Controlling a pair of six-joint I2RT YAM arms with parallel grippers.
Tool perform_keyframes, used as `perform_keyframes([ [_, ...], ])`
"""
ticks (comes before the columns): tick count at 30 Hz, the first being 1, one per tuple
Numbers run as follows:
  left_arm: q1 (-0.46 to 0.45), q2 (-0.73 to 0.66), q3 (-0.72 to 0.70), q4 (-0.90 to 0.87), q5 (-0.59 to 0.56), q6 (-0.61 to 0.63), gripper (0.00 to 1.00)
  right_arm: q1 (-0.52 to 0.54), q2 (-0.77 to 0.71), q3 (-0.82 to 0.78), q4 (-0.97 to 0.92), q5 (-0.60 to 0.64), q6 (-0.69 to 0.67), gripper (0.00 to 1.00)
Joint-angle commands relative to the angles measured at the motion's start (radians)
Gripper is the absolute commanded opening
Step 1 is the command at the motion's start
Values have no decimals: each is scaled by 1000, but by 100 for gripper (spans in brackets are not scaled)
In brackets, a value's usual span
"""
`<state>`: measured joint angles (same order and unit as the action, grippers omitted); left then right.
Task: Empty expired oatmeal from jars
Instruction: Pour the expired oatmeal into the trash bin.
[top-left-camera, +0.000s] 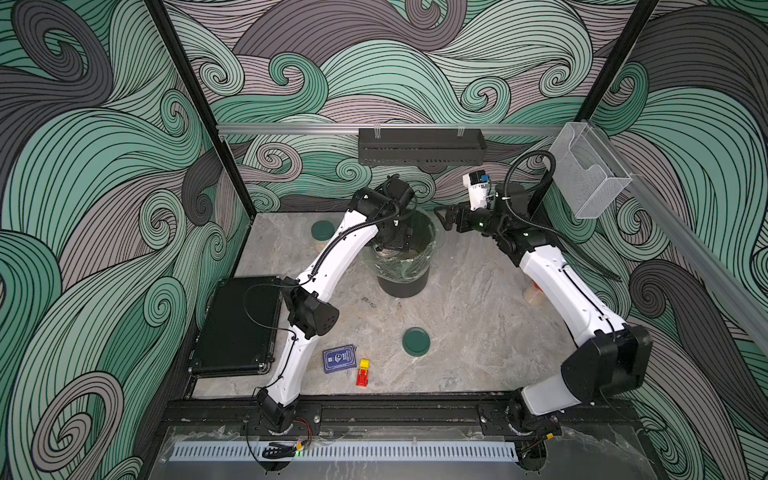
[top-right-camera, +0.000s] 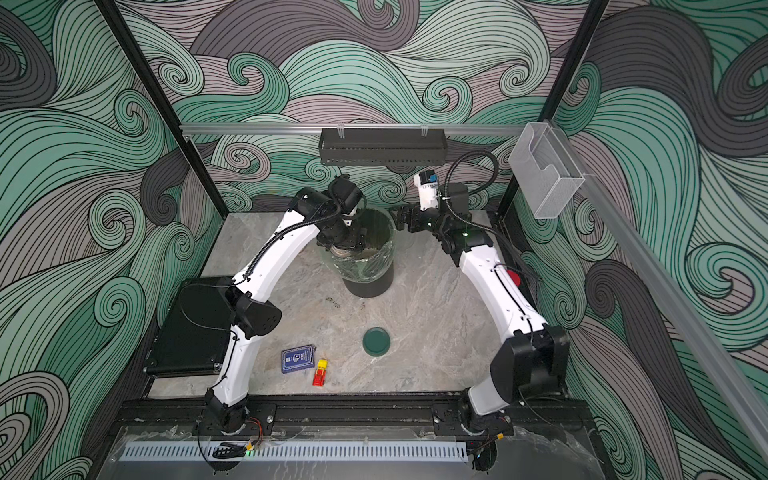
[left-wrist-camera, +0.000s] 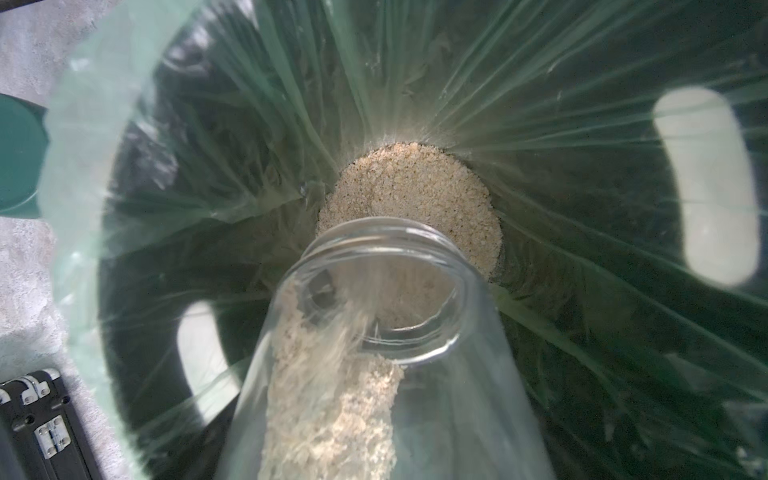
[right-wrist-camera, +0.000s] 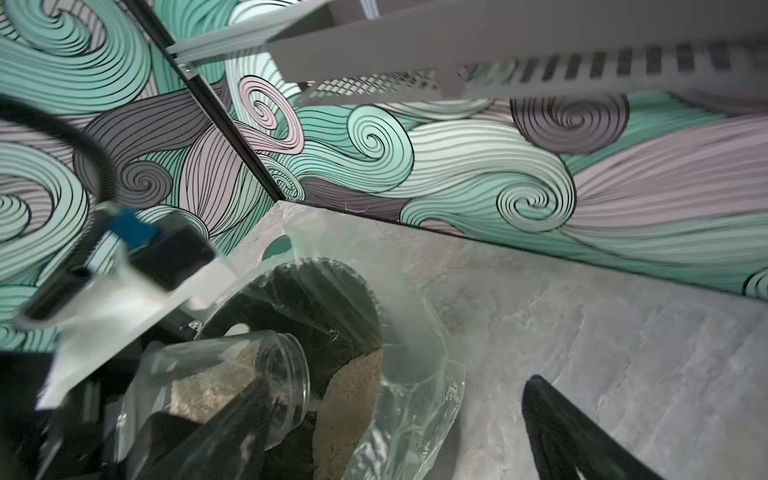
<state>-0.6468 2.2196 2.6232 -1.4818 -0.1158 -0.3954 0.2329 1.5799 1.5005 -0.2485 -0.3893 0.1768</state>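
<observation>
The left claw (top-left-camera: 390, 244) reaches down into the mouth of the bin (top-left-camera: 402, 286) and is clamped on a clear jar (left-wrist-camera: 449, 399). The jar has no lid and is tipped with its mouth toward the bottom of the bin. The claw's fingers are mostly hidden by the arm and the glass.

The right claw (top-left-camera: 445, 217) hangs just right of the bin's far rim with its fingers spread wide and nothing between them.

Some oatmeal (left-wrist-camera: 411, 199) lies in a round heap at the bottom of the bin, on the clear liner. More lies along the lower side of the tipped jar, with a blurred streak of it at the jar's mouth. The bin stands at the far middle of the table (top-left-camera: 478, 332).

A second jar (top-left-camera: 534, 296) with a red lid stands near the table's right edge, mostly hidden behind the right arm, and shows a pale fill inside. One green lid (top-left-camera: 323, 230) sits on a third jar left of the bin. A second green lid (top-left-camera: 416, 340) lies flat in the near middle, well apart from the bin.

A black case (top-left-camera: 237, 328) lies along the left edge. A blue card box (top-left-camera: 340, 359) and a red and yellow toy car (top-left-camera: 363, 372) sit side by side near the front.
</observation>
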Motion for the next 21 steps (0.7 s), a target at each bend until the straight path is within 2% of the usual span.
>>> perform_keyframes([
  [1,-3,-79,8,-58,-29,14,0,-6,86,75,-82,-108,141,93],
  [9,-16,-97,22,-35,3,18,0,-5,172,92,-67,-206,204,86],
  [13,-28,-100,32,-23,5,18,0,-1,170,82,-70,-226,205,76],
  [16,-31,-107,40,-21,10,16,0,6,158,62,-69,-235,204,64],
  [21,-32,-115,56,-17,8,14,0,22,133,29,-72,-235,201,58],
])
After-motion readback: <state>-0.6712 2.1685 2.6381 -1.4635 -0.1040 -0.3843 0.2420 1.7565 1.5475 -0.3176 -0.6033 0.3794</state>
